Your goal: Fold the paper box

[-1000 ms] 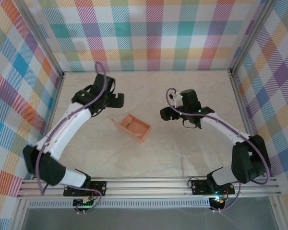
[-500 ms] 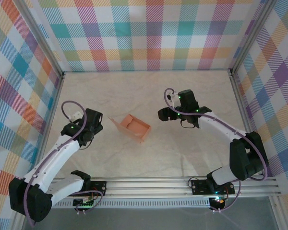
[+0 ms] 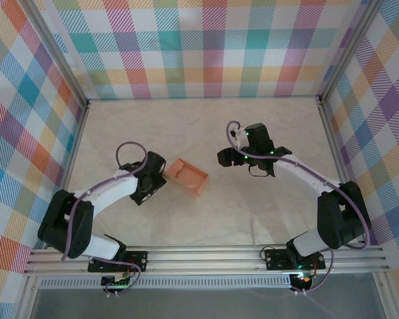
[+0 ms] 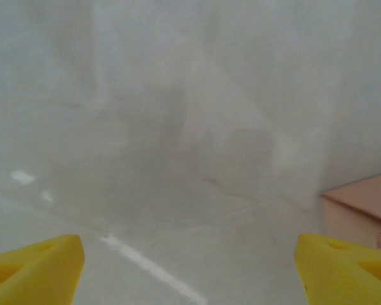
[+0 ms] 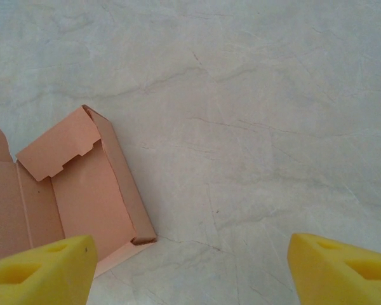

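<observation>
The paper box (image 3: 189, 177) is a salmon-orange cardboard tray lying open side up in the middle of the table, with a flap standing at one end. My left gripper (image 3: 161, 181) sits right at its left end. In the left wrist view the yellow fingertips (image 4: 35, 267) stand wide apart over bare table, and a corner of the box (image 4: 362, 203) shows at the right edge. My right gripper (image 3: 221, 158) hovers a little to the box's right. It is open (image 5: 190, 273), with the box (image 5: 82, 190) lying beside its left finger and outside the gap.
The table top (image 3: 253, 206) is pale and marbled, fenced by checked walls (image 3: 206, 46) at the back and sides. An aluminium rail (image 3: 206, 256) with the arm bases runs along the near edge.
My left arm has swung from behind the box round to the front left, then in against the box's left end, where the flap still shows. The right gripper crept slightly left.
</observation>
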Action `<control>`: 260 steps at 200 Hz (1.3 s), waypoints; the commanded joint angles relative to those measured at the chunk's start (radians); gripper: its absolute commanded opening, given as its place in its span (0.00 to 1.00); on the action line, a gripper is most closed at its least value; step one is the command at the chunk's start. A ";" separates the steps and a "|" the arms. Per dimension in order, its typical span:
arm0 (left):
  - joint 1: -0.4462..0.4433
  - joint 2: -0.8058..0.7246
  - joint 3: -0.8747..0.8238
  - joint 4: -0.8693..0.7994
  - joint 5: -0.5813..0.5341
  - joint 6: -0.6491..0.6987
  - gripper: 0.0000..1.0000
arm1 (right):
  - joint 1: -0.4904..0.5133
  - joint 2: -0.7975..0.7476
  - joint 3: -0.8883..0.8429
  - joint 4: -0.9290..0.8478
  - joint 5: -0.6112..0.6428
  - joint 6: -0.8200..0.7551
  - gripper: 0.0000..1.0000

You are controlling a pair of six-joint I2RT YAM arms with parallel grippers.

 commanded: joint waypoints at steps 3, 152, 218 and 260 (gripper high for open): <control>-0.011 0.082 0.099 0.076 0.046 0.058 0.85 | 0.005 -0.069 -0.030 0.031 0.066 0.051 0.78; -0.094 0.626 0.778 0.067 0.447 0.459 0.92 | -0.124 -0.345 -0.255 0.009 0.048 0.060 0.76; 0.092 0.245 0.354 0.191 0.329 0.412 0.99 | -0.124 -0.061 -0.115 -0.043 -0.167 -0.128 0.50; 0.088 -0.028 0.008 0.220 0.350 0.385 0.97 | -0.123 0.105 0.009 -0.142 -0.171 -0.226 0.33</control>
